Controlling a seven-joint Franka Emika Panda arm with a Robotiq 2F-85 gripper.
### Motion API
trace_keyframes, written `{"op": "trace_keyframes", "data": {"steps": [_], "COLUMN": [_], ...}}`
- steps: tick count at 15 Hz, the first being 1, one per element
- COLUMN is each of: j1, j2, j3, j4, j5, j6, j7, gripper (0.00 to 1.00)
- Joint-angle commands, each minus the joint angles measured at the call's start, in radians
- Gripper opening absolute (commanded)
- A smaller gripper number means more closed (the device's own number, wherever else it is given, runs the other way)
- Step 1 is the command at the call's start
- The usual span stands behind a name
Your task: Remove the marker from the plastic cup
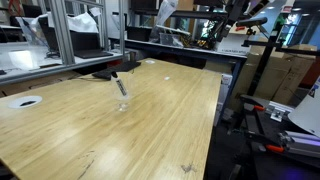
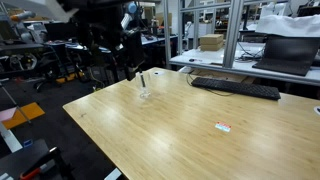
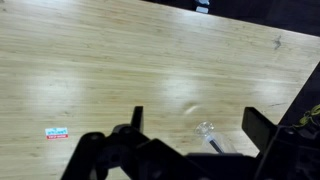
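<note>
The clear plastic cup (image 1: 122,101) stands upright on the wooden table (image 1: 150,130), toward its far end. The dark marker (image 1: 118,85) leans in it, its top sticking out above the rim. Both also show in an exterior view, the cup (image 2: 145,93) and the marker (image 2: 143,80). In the wrist view the cup (image 3: 207,130) and the marker (image 3: 216,146) lie between my two fingers, far below them. My gripper (image 3: 197,122) is open and empty, high above the table. The dark arm (image 2: 100,30) hangs over the table's far corner.
A small red-and-white sticker (image 2: 223,126) lies on the table, also in the wrist view (image 3: 57,133). A black keyboard (image 2: 235,88) lies along the table's far edge. A flat white disc (image 1: 25,101) sits near one table edge. Desks and metal frames surround the table.
</note>
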Motion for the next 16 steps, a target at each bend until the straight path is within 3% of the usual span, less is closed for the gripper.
{"op": "trace_keyframes", "data": {"steps": [1,4,9,15,16], "j1": [-0.027,-0.004,0.032,0.18,0.2], "j2": [0.006,0.005,0.005,0.014,0.051], "j3": [0.028,0.053,0.153,0.256,0.248], "j4": [0.003,0.004,0.011,0.079,0.102], "j5": [0.023,0.014,-0.008,0.018,0.032], "j6": [-0.003,0.001,0.013,0.11,0.125], "j7": [-0.017,-0.042,-0.027,-0.055,-0.061], "gripper": [1.0,1.0,1.0,1.0,1.0]}}
